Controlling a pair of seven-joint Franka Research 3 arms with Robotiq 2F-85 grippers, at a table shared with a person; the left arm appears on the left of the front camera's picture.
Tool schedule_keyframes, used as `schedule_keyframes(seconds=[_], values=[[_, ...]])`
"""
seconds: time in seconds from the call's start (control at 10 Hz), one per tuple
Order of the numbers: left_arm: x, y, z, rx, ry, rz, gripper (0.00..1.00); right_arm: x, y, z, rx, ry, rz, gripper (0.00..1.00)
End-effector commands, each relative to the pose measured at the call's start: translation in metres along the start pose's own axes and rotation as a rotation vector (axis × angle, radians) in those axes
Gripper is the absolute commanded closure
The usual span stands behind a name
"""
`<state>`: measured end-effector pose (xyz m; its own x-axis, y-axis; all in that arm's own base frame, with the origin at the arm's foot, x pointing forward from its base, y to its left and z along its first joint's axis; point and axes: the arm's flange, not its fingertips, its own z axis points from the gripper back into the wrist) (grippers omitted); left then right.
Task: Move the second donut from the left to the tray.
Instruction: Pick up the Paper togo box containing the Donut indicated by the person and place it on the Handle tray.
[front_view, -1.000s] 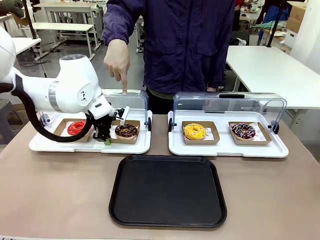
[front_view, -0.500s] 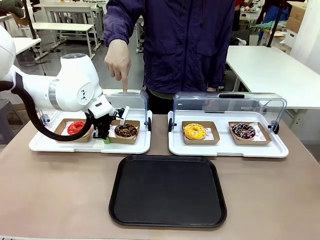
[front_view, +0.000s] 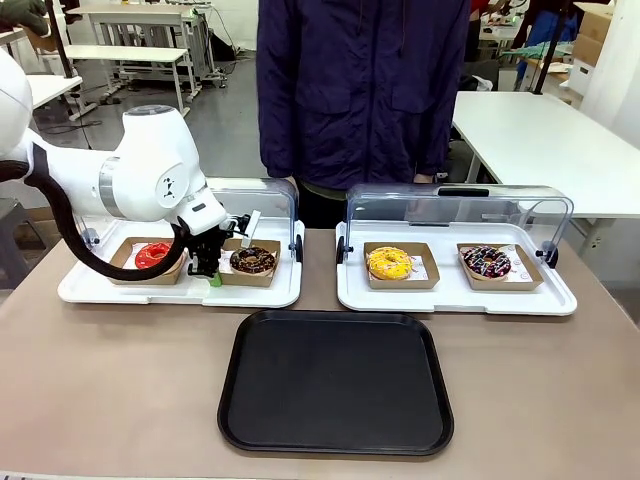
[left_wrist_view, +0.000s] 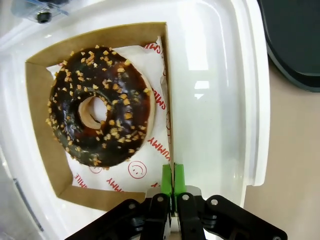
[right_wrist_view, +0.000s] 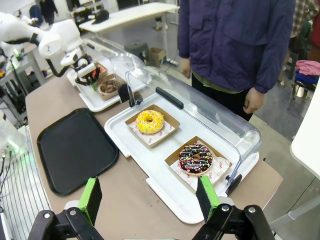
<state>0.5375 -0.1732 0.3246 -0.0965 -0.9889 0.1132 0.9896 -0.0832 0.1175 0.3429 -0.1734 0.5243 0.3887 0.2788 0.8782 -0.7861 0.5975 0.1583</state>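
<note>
The second donut from the left has dark chocolate icing with yellowish crumbs and lies in a small brown cardboard tray inside the left white display tray. My left gripper is shut, its green pads pinching the near wall of that cardboard tray beside the donut. The large black tray lies flat at the table's front middle with nothing on it. My right gripper hangs open above the table's right end.
A red-glazed donut sits left of the gripped one. A yellow donut and a sprinkled chocolate donut lie in the right white tray under a raised clear lid. A person stands at the far side.
The person's pointing hand above the left display tray has been drawn back to the person's side. My left arm has stayed at the donut's cardboard tray.
</note>
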Motion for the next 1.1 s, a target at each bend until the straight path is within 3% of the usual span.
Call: schedule_keyframes(seconds=[0.0, 0.5, 1.0], values=[[0.004, -0.006, 0.03, 0.09, -0.002, 0.005, 0.98, 0.002, -0.002, -0.001, 0.001, -0.031, 0.022, 0.0], [0.012, -0.048, 0.101, 0.187, -0.041, 0.006, 0.98, 0.002, -0.002, -0.001, 0.001, -0.031, 0.022, 0.0], [0.017, -0.142, 0.118, 0.158, -0.063, 0.074, 0.98, 0.002, -0.002, -0.001, 0.001, -0.031, 0.022, 0.0]])
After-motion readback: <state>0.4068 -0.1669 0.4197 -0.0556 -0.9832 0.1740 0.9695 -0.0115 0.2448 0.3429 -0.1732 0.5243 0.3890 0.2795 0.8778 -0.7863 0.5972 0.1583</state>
